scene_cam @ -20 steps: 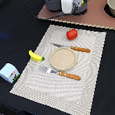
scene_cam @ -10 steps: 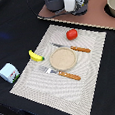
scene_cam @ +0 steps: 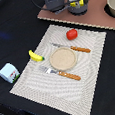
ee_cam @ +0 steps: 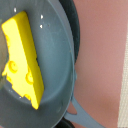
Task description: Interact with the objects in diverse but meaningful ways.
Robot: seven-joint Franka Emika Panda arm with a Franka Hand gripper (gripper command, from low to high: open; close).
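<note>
Wrist view: yellow cheese wedge (ee_cam: 22,60) lies flat inside the grey frying pan (ee_cam: 57,55), filling most of the frame, and the pan handle (ee_cam: 87,114) runs out toward the lower right. Only one blurred tool finger shows here, at the left edge, so I cannot tell whether the tool is released or clenched. Nothing visible is pinching the cheese.

Exterior view: the arm sits at the top of the frame over the pan (scene_cam: 79,10) on the pink board (scene_cam: 97,12), with a bit of yellow (scene_cam: 76,3) showing under the wrist. Only a finger of the tool (scene_cam: 77,5) shows, in front of the cheese, so its state is unreadable here too.

Step in hand, my read: working the cheese-in-pan pair, either just placed or about to be picked. The next move needs a straight vertical clearance off the pan rim, or a centred descent onto the wedge across its narrow faces.

Other task items are on the worktop, well apart from the arm:
- red tomato (scene_cam: 72,34), upper part of the woven mat (scene_cam: 94,85)
- banana (scene_cam: 36,56), left edge of the mat
- carton (scene_cam: 9,72), off the mat at far left

View differences: only the wrist view shows the wedge's pose and the pan handle direction. Only the exterior view shows the plate (scene_cam: 62,58), knife (scene_cam: 72,48), fork (scene_cam: 62,73) and the remaining items.
</note>
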